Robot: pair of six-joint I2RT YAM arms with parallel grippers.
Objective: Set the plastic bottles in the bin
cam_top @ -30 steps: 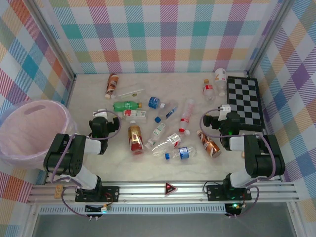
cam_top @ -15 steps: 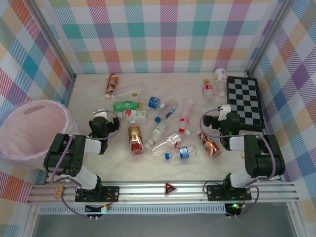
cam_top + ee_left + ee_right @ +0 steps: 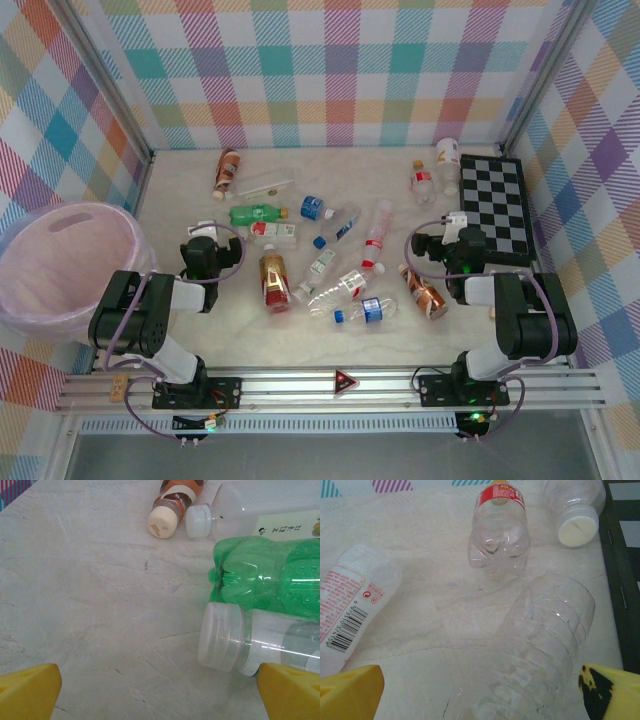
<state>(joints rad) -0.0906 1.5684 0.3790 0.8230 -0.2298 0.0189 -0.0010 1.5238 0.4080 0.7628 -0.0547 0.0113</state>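
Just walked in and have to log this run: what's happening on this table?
Two robot arms are meant to clear the plastic bottles into the pink bin at the left. No bottle can be seen in the bin; they lie scattered across the table. The left gripper sits low near the green bottle, the right gripper has a clear ribbed bottle right in front of it, beside the checkerboard. Both are open and hold nothing.

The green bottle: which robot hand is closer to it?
Left. The left gripper sits just beside the green bottle, on its near-left; the right gripper is far off to its right, by the checkerboard.
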